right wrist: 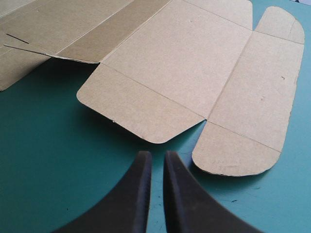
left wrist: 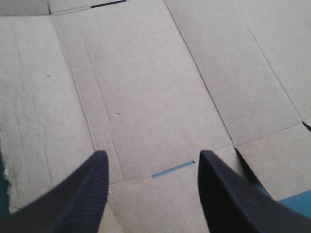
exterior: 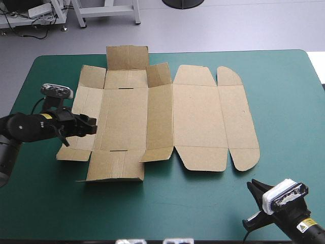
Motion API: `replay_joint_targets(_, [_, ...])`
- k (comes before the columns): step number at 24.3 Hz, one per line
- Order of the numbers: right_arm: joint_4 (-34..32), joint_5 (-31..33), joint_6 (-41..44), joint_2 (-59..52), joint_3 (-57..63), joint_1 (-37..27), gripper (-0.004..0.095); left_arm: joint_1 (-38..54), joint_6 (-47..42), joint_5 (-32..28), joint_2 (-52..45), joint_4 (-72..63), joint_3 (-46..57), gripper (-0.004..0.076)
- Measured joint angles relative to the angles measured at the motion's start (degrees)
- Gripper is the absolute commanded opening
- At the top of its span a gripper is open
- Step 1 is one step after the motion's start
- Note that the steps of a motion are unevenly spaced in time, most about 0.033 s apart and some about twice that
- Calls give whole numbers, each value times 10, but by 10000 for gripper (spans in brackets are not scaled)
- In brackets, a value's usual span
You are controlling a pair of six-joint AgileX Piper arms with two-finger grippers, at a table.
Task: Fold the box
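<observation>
Currently the box [exterior: 193, 117] lies as a cut sheet of brown board, opened out across the middle of the teal-green surface [exterior: 177, 208], with its long side running left to right. The right half lies flat on the cover. On the left half, the far end flap stands tilted up and the small flap beside it is also raised. The near end flap is lifted slightly off the cover. No walls are tucked.

Left gripper [exterior: 90, 125]: at the sheet's left edge, reaching in over the leftmost panel, fingers wide apart. In the left wrist view the left gripper [left wrist: 151, 154] is above the board, with brown panels and crease lines ahead and nothing between the fingers. Whether the fingertips touch the board: cannot tell.

Right gripper [exterior: 257, 189]: over bare cover near the surface's near right corner, apart from the box. In the right wrist view the right gripper [right wrist: 157, 154] has its fingers nearly together, with only a thin slit between them, and holds nothing. The box's near rounded flaps lie ahead of it, the closest just beyond the fingertips and not touching.
</observation>
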Motion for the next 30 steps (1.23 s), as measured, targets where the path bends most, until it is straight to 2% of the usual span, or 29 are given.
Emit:
replay_joint_targets(4, [0, -1, -2, 0, 1, 0, 83, 134, 123, 69, 49, -128, -3, 401])
replay_joint_targets(7, [0, -1, -2, 0, 1, 0, 83, 215, 180, 118, 108, -189, -12, 401])
replay_joint_targets(9, [0, -1, -2, 0, 1, 0, 83, 286, 209, 171, 199, -204, -60, 401])
replay_joint_targets(11, [0, -1, -2, 0, 1, 0, 83, 309, 212, 174, 264, -200, -110, 401])
replay_joint_targets(17, [0, -1, -2, 0, 1, 0, 83, 311, 180, 178, 373, -169, -203, 372])
replay_joint_targets(25, [0, -2, -3, 0, 1, 0, 83, 306, 159, 177, 436, -176, -206, 370])
replay_joint_targets(30, [0, -2, -3, 0, 1, 0, 83, 269, 145, 176, 461, -179, -209, 370])
